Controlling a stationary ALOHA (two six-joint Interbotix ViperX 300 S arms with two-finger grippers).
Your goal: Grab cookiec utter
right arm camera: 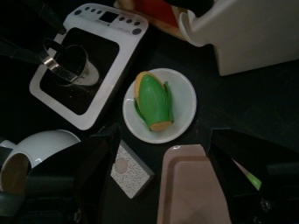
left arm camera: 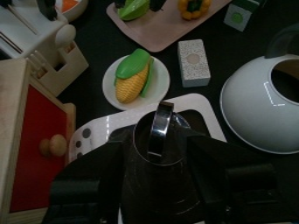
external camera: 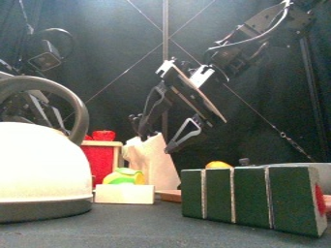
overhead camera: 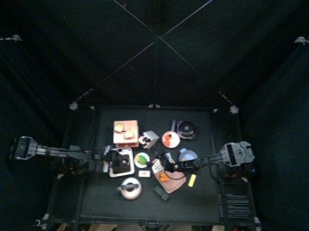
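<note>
The cookie cutter (left arm camera: pixel 159 133) is a small metal ring with a loop handle. It stands on the black top of a white toy stove (left arm camera: pixel 96 131). My left gripper (left arm camera: pixel 163 166) hangs right over it, open, one jaw on each side and neither touching the metal. The right wrist view shows the same cutter (right arm camera: pixel 72 63) on the stove (right arm camera: pixel 111 17), well away from my right gripper (right arm camera: pixel 152 188). That gripper is open and holds nothing. In the top view the left gripper (overhead camera: pixel 115 163) is over the stove and the right gripper (overhead camera: pixel 180 165) is at centre right.
Beside the stove lies a white plate with corn (left arm camera: pixel 133 77). A dotted white box (left arm camera: pixel 193 61), a white kettle (left arm camera: pixel 263 96) and a pink board with toy food (left arm camera: pixel 176 16) stand around it. A red and wood toy (left arm camera: pixel 35 131) is close on the other side.
</note>
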